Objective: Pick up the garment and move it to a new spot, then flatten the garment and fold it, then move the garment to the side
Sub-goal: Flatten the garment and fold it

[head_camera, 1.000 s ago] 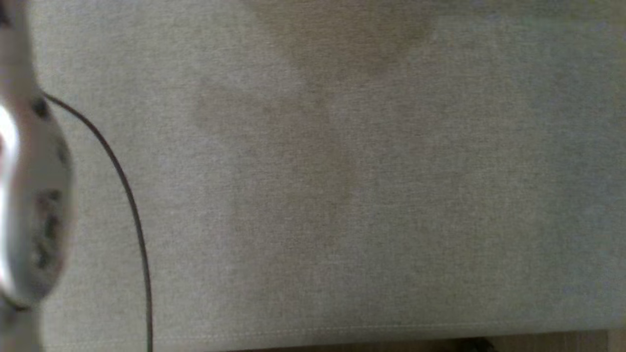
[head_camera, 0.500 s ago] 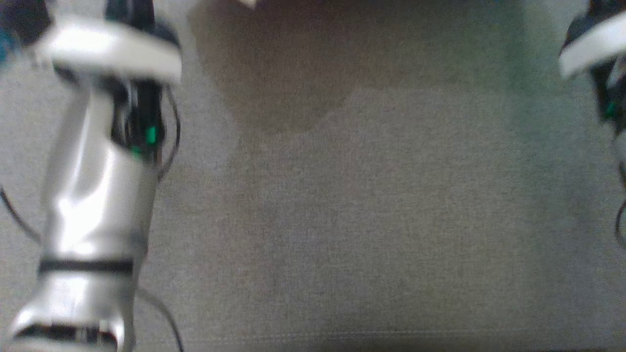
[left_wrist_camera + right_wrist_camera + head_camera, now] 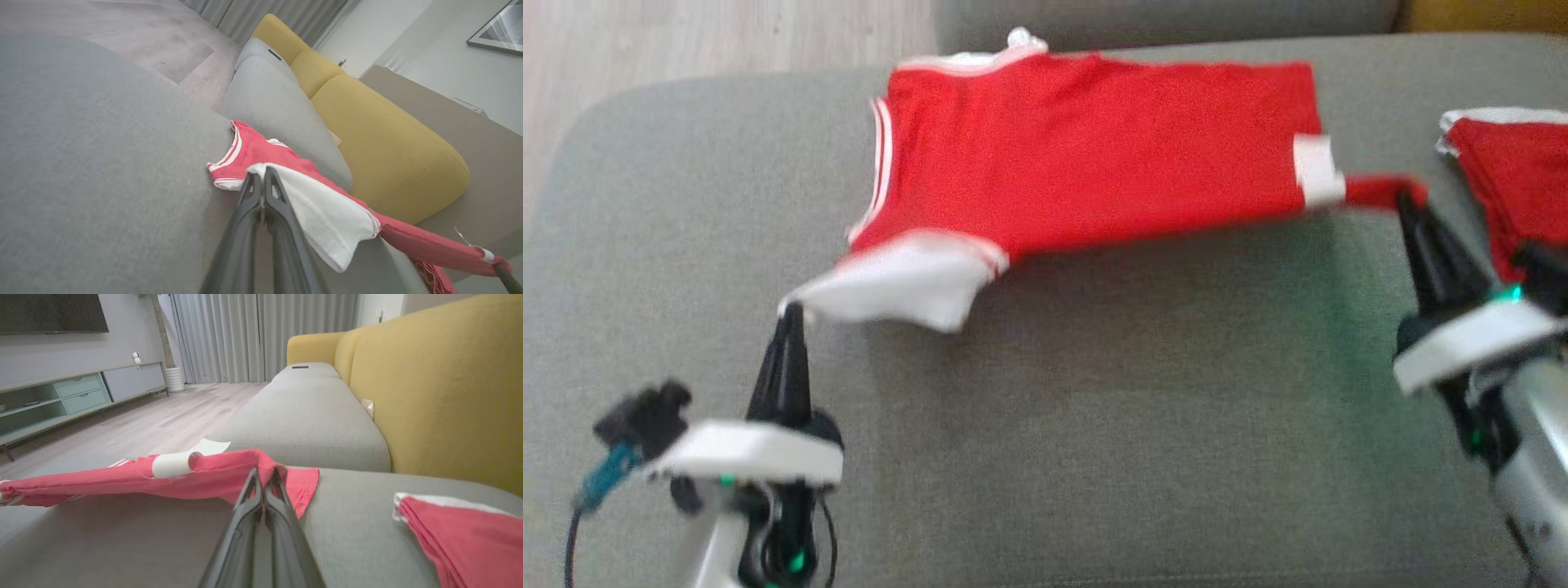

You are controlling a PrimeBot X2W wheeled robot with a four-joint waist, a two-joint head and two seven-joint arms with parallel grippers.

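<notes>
Head view: the garment [image 3: 1094,147], a red jersey of thin, soft knit with white striped trim at the neck and armhole and two white sleeves, hangs stretched in a long band from left to right over the far half of a grey seat cushion [image 3: 1094,425]. Its near edge is lifted clear of the cushion and a dark shadow lies beneath it. Its far edge rests on the fabric.

The left claw [image 3: 791,314] has its two dark fingers pressed together on the tip of one white sleeve, at the garment's near left corner. The right claw [image 3: 1409,200] is pinched tight on a red corner at the garment's right end, just past a small white rectangular patch [image 3: 1319,167]. In the right wrist view the cloth peaks over the fingertips and falls in a small triangular flap beside them.

A folded garment [image 3: 1515,175], also red with a white edge, lies on the same cushion just right of the right claw, apart from the held one. That makes two red garments and two claws.

The seat cushion is a coarse woven grey with a rounded corner, and a second grey cushion [image 3: 306,412] sits beyond it. Along the sofa's far side stand plump, rounded yellow back cushions [image 3: 388,155]; three can be counted in the left wrist view. Pale wood plank floor [image 3: 686,41] shows at the far left. Further off are grey pleated curtains [image 3: 245,335] and a low cabinet [image 3: 61,396] with two pale green drawers.
</notes>
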